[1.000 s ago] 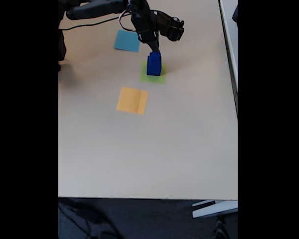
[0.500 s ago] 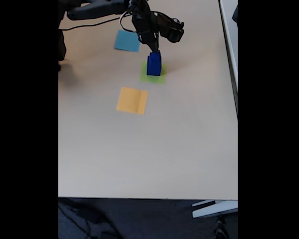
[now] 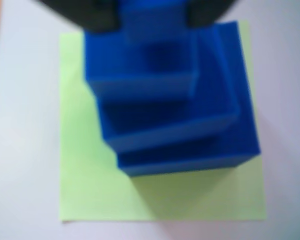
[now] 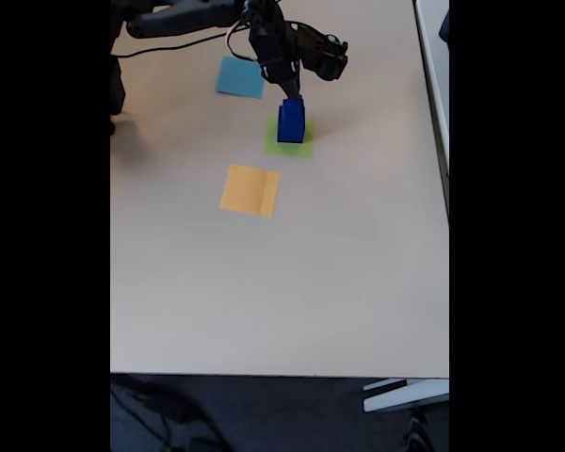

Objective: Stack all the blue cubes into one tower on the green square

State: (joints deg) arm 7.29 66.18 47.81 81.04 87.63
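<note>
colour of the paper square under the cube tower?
Lime green. The green square shows best in the wrist view, under the blue cubes.

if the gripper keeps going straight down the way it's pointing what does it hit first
Most likely the small top cube of the blue tower on the green square. The gripper points down with its fingers flanking that cube; contact is unclear.

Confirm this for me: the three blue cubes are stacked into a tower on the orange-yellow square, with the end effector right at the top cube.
Not quite. The blue cubes are stacked on the green square, not the orange-yellow square, which lies bare nearer the camera in the fixed view. The wrist view shows green paper under the tower. The rest holds: three cubes, with the end effector at the top one.
</note>
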